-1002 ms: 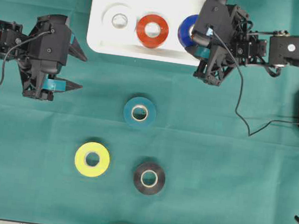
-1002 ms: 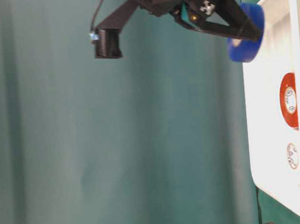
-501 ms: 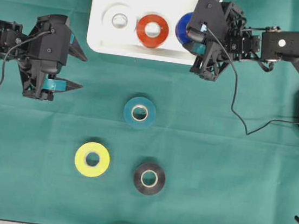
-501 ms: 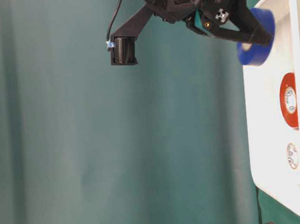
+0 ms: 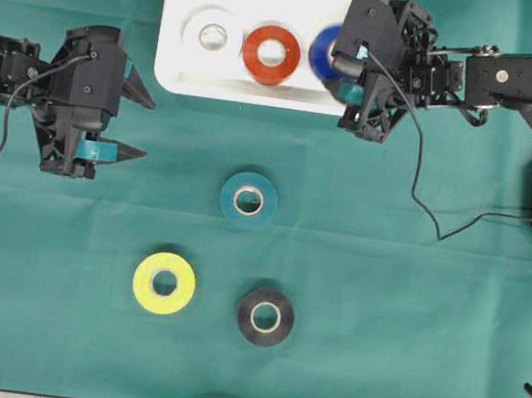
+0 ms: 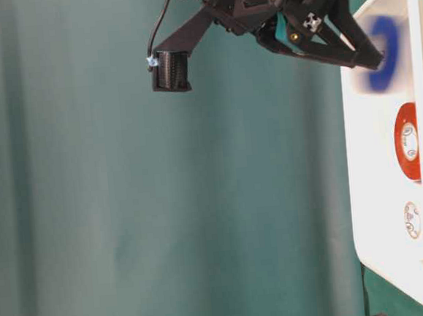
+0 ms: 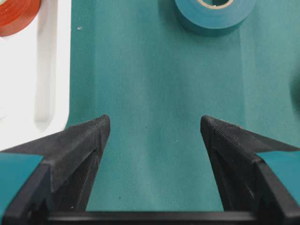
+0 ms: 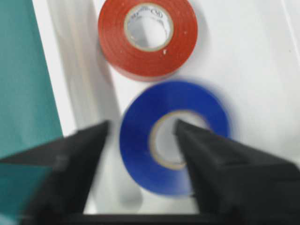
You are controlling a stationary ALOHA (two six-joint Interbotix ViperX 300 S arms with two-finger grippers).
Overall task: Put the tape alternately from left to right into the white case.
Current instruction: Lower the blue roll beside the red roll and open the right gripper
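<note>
Where the green worktop (image 5: 408, 304) lies nearest the lower edge of the overhead view, two rolls of tape rest flat: the yellow roll (image 5: 163, 284) on the left and the black roll (image 5: 265, 316) to its right, near each other but apart. Beyond them, near the centre, the teal roll (image 5: 248, 199) lies flat on the cloth. Level with it on the left, the left pincer (image 5: 131, 125) hangs over bare cloth with its fingers spread wide and nothing between them; its wrist view shows the teal roll ahead and the rim of the white case (image 5: 172, 52) to one side. At the far edge, the white case holds the white roll (image 5: 212, 36) at its left, the red-orange roll (image 5: 272, 54) just beside it, and the blue roll (image 5: 325, 53) at the right end. The blue roll appears motion-blurred in every view. The right pincer (image 8: 140, 136) is over the right end of the case, its fingers parted, with one finger over the roll's core and the other outside its rim. Whether the fingers touch the blue roll cannot be told.
</note>
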